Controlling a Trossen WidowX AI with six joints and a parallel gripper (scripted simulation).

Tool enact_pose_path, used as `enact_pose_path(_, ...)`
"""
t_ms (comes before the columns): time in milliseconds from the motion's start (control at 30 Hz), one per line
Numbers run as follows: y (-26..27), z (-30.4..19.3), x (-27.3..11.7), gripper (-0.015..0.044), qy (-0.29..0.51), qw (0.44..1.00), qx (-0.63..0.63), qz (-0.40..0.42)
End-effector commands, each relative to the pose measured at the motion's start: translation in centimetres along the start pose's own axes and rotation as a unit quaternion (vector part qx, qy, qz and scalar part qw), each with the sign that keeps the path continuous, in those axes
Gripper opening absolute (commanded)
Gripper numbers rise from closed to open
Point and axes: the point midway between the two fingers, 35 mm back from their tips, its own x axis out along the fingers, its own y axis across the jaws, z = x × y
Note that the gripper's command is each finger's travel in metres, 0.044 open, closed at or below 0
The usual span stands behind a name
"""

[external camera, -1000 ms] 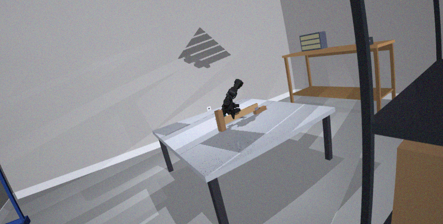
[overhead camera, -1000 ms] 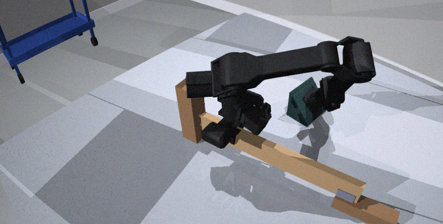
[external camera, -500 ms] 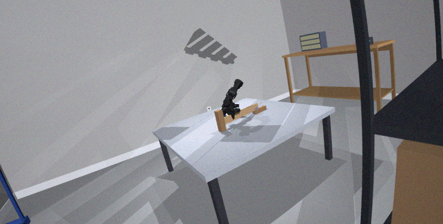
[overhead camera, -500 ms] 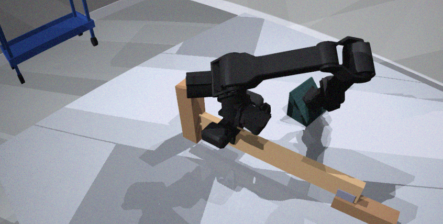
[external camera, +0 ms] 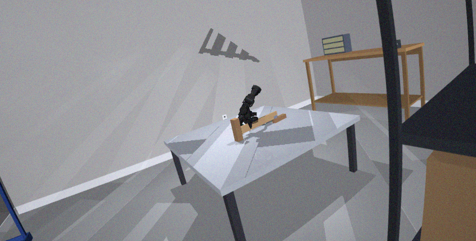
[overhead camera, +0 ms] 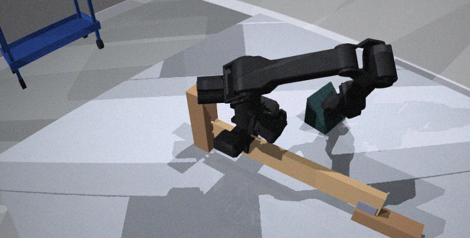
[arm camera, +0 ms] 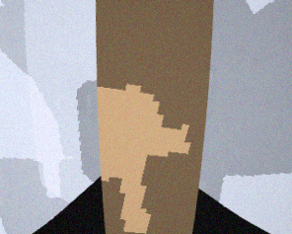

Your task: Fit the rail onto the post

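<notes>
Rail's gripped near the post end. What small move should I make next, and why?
Probably ease the rail endwise toward the post. The gripper is shut on it beside the post, a thin peg shows in a gap between rail end and post, and the far end sits at the bracket.
</notes>
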Motion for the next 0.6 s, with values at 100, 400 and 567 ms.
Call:
enact_pose_path(100,0.16,-0.42,-0.26,0.0000,0.004,1.000,0.000,-0.001)
enact_pose_path(400,0.17,-0.41,-0.40,0.0000,0.004,1.000,0.000,-0.001)
enact_pose_path(567,0.17,-0.41,-0.47,0.0000,0.004,1.000,0.000,-0.001)
